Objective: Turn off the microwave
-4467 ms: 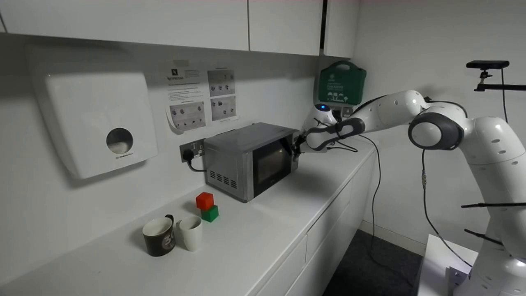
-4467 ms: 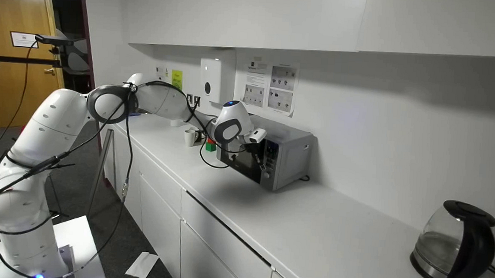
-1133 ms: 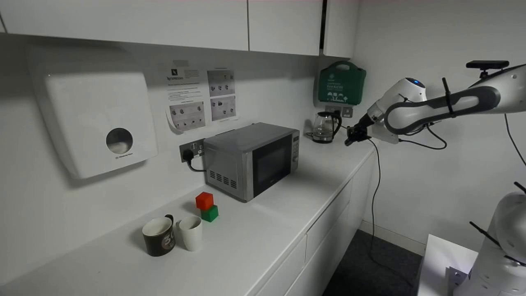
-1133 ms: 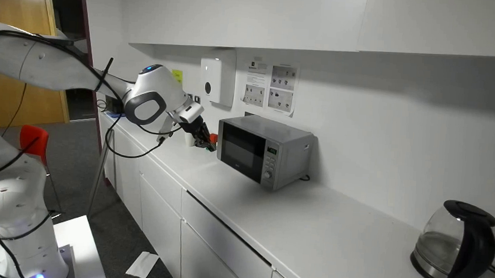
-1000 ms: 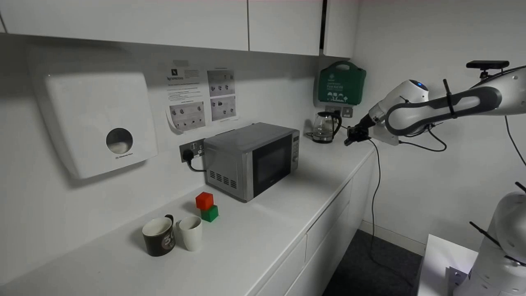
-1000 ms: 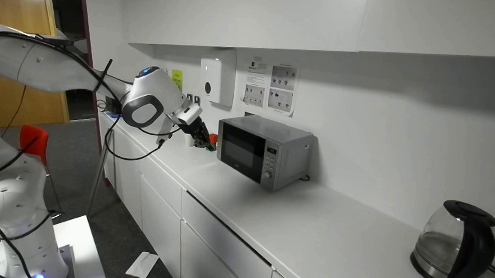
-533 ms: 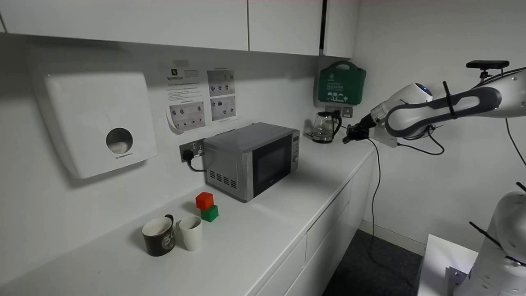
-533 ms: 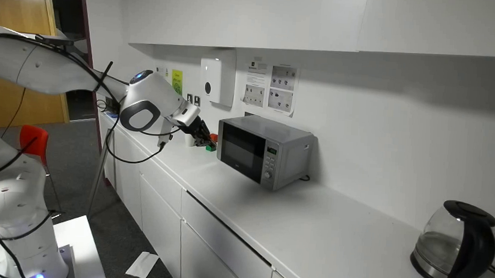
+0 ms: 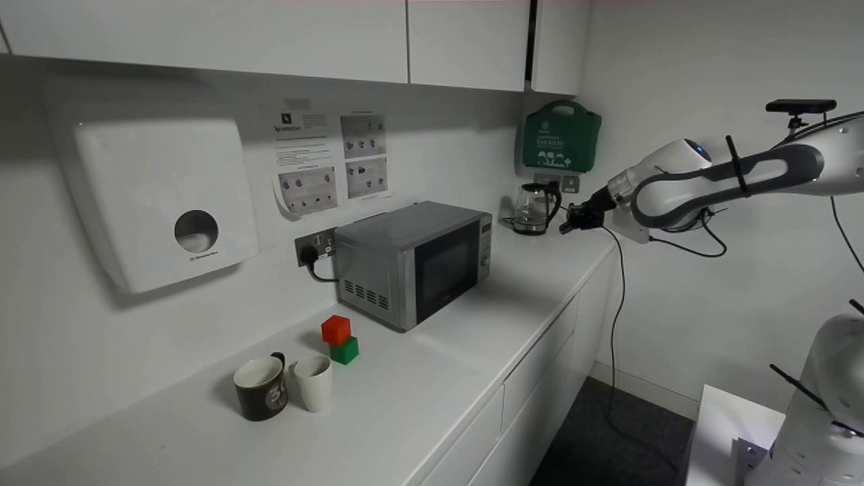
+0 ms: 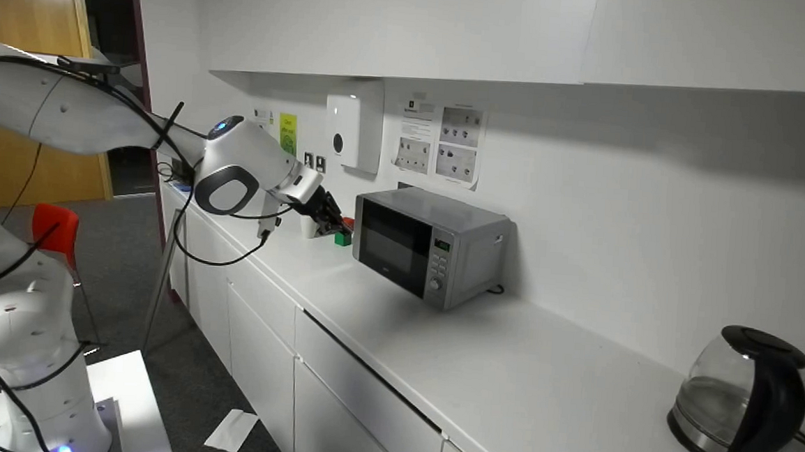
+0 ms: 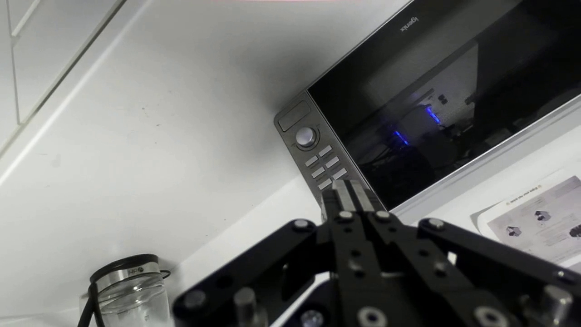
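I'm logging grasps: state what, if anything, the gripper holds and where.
Nothing is held: the gripper is shut empty, away from the microwave.

Gripper [image 11: 352, 195]: withdrawn from the microwave [image 9: 413, 263], now held well apart; raised slightly over the last second.
Control panel [image 10: 439, 263]: fully uncovered in both exterior views.
Door window [image 9: 447, 264]: darkened from a warm glow.
Kettle [image 9: 532, 212]: uncovered in an exterior view, where it was hidden by the arm [image 9: 709, 192].
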You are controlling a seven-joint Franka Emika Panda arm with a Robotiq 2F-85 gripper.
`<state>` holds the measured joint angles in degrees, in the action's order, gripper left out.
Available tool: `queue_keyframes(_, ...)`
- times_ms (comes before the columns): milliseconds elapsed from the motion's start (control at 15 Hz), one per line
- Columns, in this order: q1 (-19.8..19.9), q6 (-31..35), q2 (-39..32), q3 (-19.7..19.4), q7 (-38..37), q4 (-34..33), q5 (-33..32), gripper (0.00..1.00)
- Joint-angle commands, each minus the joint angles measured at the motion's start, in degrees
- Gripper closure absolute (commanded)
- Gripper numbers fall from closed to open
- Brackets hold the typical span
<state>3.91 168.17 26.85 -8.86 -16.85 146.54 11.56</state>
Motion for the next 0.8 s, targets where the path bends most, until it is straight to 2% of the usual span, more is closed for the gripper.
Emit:
queue_keyframes(0,1.25,0.99,1.00,1.91,0.46,1.18,1.19,0.66)
queue_keyframes(67,1.39,0.51,0.85,2.18,0.19,1.06,1.16,0.58)
queue_keyframes(133,1.00,-0.21,-0.07,1.73,0.77,0.01,1.27,0.76)
queue_keyframes(267,1.11,-0.20,-0.08,2.03,0.71,0.12,1.21,0.61)
queue_keyframes(333,1.19,-0.20,-0.07,2.10,0.70,0.16,1.20,0.58)
queue_keyframes(733,1.33,-0.20,-0.07,2.14,0.69,0.20,1.18,0.58)
